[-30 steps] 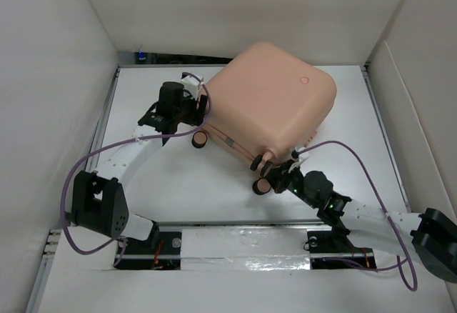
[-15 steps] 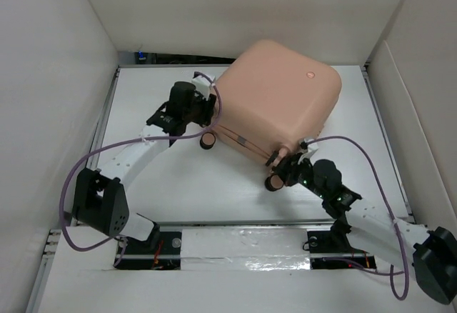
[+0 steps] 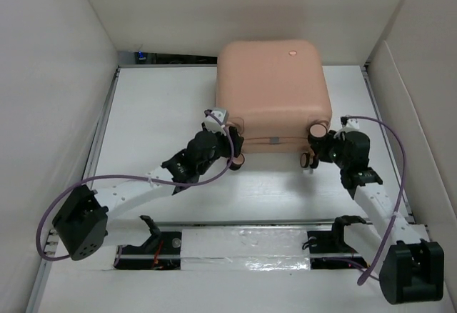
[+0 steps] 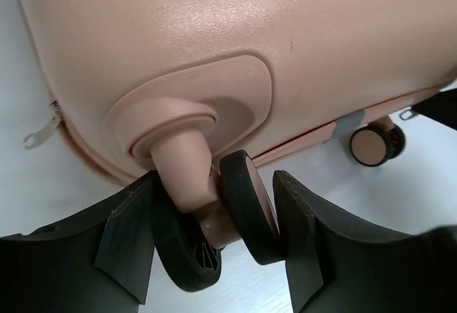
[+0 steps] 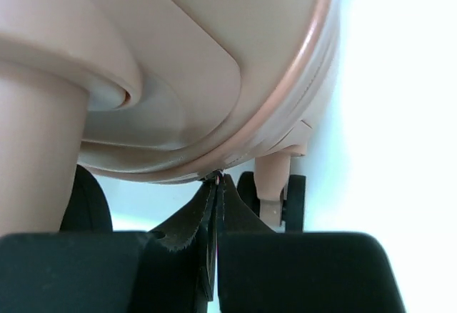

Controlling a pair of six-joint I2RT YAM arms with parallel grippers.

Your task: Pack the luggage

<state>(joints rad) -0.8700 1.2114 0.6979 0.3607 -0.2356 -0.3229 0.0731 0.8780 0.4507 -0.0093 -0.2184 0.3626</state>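
Note:
The peach-pink luggage (image 3: pixel 271 88) lies shut and flat at the back middle of the table, its wheeled edge toward me. My left gripper (image 3: pixel 232 154) is at its near left corner. In the left wrist view the fingers (image 4: pixel 128 234) stand either side of a pink-and-black caster wheel (image 4: pixel 246 206) and press on it. My right gripper (image 3: pixel 315 148) is at the near right corner. Its jaws (image 5: pixel 216 181) are shut tight with a thin zipper pull pinched between them, at the seam of the shell (image 5: pixel 214 56). Another caster (image 5: pixel 275 199) hangs just behind.
White walls (image 3: pixel 57 77) box in the table on the left, back and right. A second near-edge wheel (image 4: pixel 375 143) shows to the right of the left gripper. A loose metal zipper tab (image 4: pixel 39 131) hangs at the seam. Purple cables (image 3: pixel 389 148) loop beside both arms.
The luggage has turned from a slanted lie to square with the table. The left gripper swung from its back left side to the near left corner; the right gripper moved right and back.

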